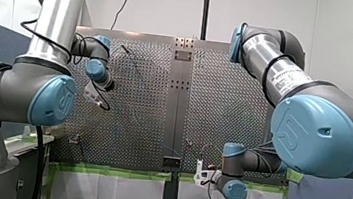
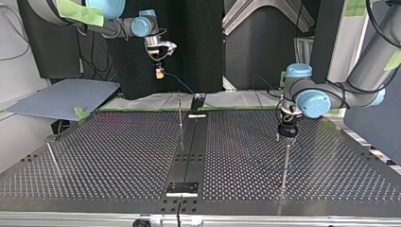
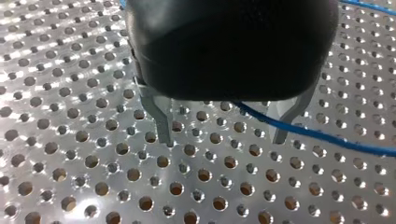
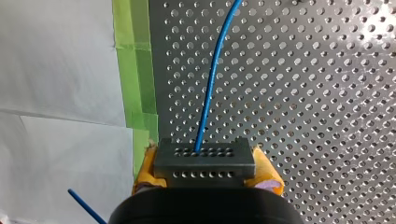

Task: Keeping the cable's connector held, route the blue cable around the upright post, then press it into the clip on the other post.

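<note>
Connector [image 4: 204, 161]: dark grey block with two rows of small holes. It is clamped on both sides between the yellow pads [image 4: 268, 171] of my right gripper [image 2: 160, 71], whose jaws are closed on it. In the top view it hangs in the upper part of the frame, left of centre, raised above the far edge of the perforated table [image 2: 118, 156].

Blue cable [image 4: 212, 79]: leaves a hole in the connector's face and runs ahead of my right gripper over the perforated plate. It passes beside a strip of green tape [image 4: 135, 70] and a white sheet [image 4: 56, 70]. In the top view it slopes from the connector down and to the right, toward the dark centre rail [image 2: 191, 151]. In the left wrist view a stretch of it passes under my left gripper [image 3: 223, 133], crossing between the fingers and running on past one of them. Whether it touches that finger cannot be told.

Left gripper: black body with two metal fingers [image 3: 161, 122] spread apart, gripping nothing, tips near the plate. In the top view it is right of centre, pointing down just above a thin upright post [image 2: 285, 163].

Second post [image 2: 180, 113]: thin and upright, at centre frame beside the rail in the top view, between the two grippers. A clip on either post is too small to make out.
</note>
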Robot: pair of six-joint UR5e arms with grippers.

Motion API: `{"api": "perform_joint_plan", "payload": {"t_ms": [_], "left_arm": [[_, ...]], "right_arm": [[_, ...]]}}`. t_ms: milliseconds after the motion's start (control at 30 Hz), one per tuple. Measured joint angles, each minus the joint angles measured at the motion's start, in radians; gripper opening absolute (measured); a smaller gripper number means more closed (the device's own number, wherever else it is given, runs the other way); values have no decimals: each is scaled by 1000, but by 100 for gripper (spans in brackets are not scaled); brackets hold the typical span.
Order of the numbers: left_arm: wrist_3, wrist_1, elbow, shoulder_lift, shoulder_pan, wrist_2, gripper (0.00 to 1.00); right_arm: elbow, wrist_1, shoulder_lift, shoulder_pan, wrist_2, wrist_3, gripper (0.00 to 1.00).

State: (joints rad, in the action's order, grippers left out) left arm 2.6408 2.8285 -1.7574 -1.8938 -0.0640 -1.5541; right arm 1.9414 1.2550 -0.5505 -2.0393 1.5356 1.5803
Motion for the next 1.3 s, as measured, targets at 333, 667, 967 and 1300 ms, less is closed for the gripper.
{"api": "perform_joint_plan", "payload": {"t_ms": [333,667,967,1300], "left_arm": [[101,2,-1,22,-11,-2,100],[201,-20,-38,23,-20,7,100],[297,-29,-52,43,-25,21,100],[347,-37,-97,102,-29,44,100]], "right_arm": [[0,0,0,0,0,0,0],[0,1,0,0,0,0,0],[0,2,0,0,0,0,0],[0,2,0,0,0,0,0]]}}
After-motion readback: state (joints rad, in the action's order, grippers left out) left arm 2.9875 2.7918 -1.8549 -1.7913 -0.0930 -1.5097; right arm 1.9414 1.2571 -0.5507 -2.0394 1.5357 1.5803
